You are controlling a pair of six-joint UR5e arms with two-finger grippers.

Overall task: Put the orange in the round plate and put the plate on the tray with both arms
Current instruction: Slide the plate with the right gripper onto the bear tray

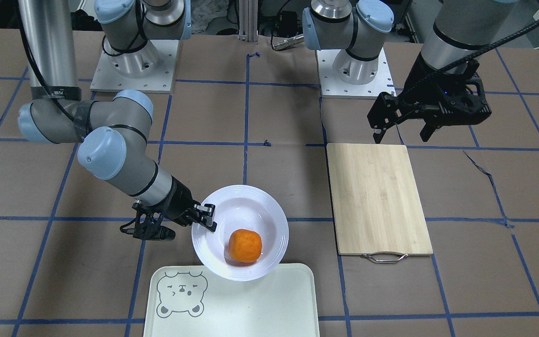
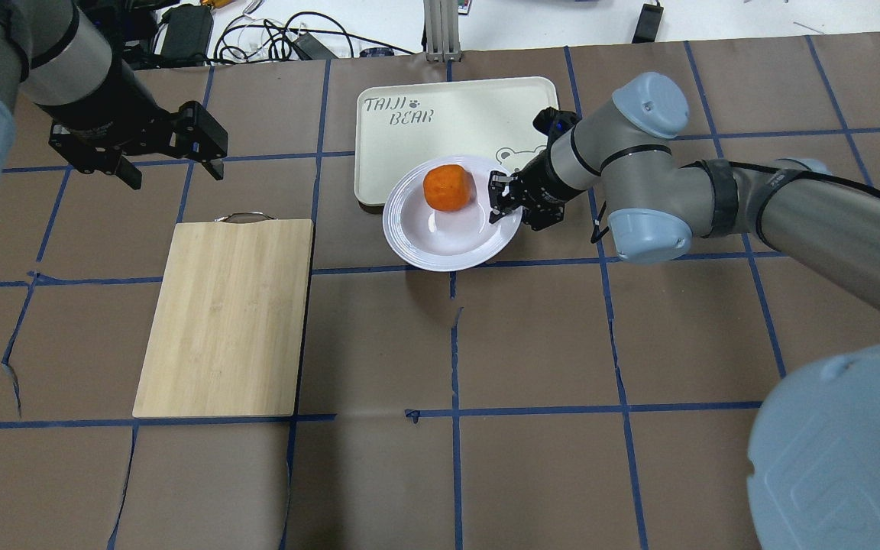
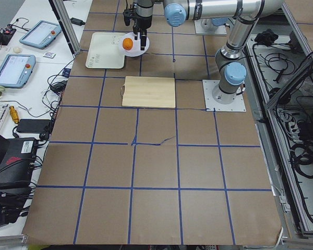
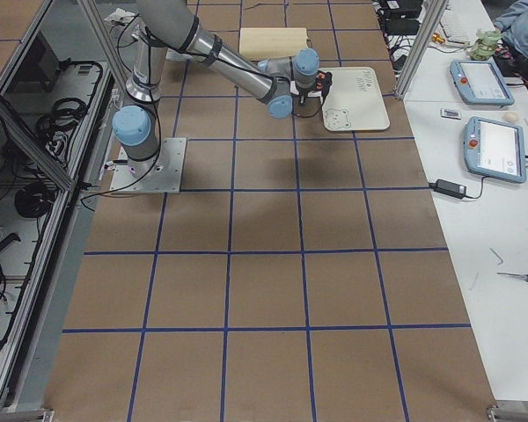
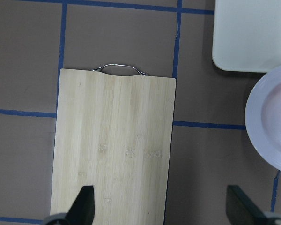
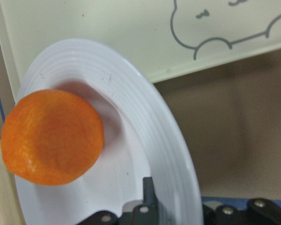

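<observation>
Right hand (image 1: 207,218) clamped on round plate (image 1: 269,210) rim; orange (image 1: 245,245) in well; plate overlaps tray (image 1: 260,304) edge. Left hand (image 1: 401,135) wide, holding nothing, above bench (image 1: 274,117).

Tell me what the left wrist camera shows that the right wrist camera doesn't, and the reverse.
Only the left wrist view: the metal handle of the cutting board, and the left gripper, open and empty. Only the right wrist view: the bear drawing, the whole orange sitting in the round plate, and the right gripper clamped on the plate's ridged rim. Both: the plate, at least a sliver of the orange, and part of the tray.
</observation>
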